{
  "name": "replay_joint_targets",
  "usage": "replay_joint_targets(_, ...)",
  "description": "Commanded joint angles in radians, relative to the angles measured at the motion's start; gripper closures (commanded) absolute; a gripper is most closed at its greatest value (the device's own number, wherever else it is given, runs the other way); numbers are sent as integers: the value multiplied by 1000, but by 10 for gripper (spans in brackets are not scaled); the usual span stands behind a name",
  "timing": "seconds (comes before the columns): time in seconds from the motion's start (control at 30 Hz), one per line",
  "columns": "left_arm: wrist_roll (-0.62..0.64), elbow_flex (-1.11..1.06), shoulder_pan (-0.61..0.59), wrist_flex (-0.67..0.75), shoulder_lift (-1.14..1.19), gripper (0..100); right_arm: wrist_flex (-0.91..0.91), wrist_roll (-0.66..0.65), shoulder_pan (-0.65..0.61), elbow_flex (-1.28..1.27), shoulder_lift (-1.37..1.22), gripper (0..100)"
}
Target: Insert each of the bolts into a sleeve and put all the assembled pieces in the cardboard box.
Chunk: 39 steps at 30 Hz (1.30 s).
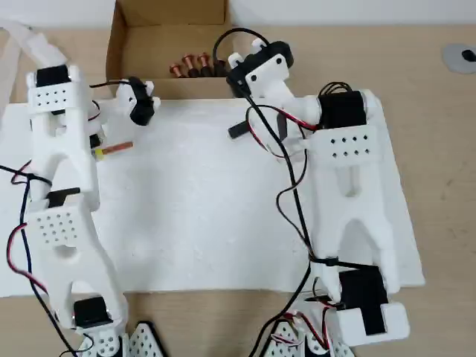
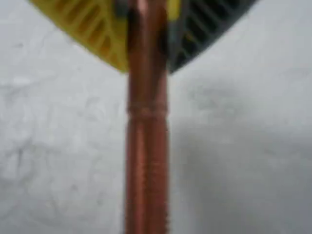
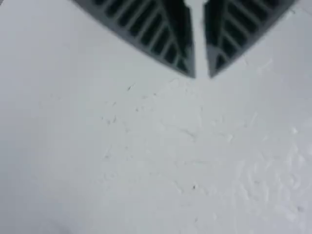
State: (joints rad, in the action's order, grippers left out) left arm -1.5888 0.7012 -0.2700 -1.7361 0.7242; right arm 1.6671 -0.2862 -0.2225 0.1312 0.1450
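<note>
In the cardboard box point(image 1: 114, 52), several copper pieces point(image 1: 197, 68) are already stowed (count unclear). Another copper piece point(image 2: 146, 146) is clamped in the left gripper point(image 2: 146, 66) above the foam sheet point(image 1: 223, 216), its boxing judged outstanding. The right gripper point(image 3: 201, 73) is pinched together, empty.

Robotics lab bench: wooden table point(image 1: 439, 149), white foam sheet point(image 1: 201, 216), printed arms point(image 1: 346, 193).

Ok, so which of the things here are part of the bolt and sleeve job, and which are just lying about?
Part of the job:
cardboard box
copper pieces lying in it
copper piece held in the left pincer
right pincer, holding nothing

Just lying about:
white foam mat
grey round thing on the table
</note>
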Motion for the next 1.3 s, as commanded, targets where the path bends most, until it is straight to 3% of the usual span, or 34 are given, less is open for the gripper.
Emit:
replay_joint_targets(0.0,-63,87,-18,6,31,989,-25,-12,12,-1,45,989)
replay_joint_targets(0.57,97,230,-18,5,168,923,-29,-12,12,-2,44,989)
replay_joint_targets(0.73,140,235,-32,-2,163,860,-29,-12,12,-2,44,989)
replay_joint_targets(0.93,262,250,-43,-2,162,854,-28,-11,10,-2,44,989)
replay_joint_targets(1.07,551,387,-32,-14,162,857,-28,-8,10,-2,44,989)
replay_joint_targets(1.27,1255,632,-21,-17,162,858,-28,-8,8,-2,44,989)
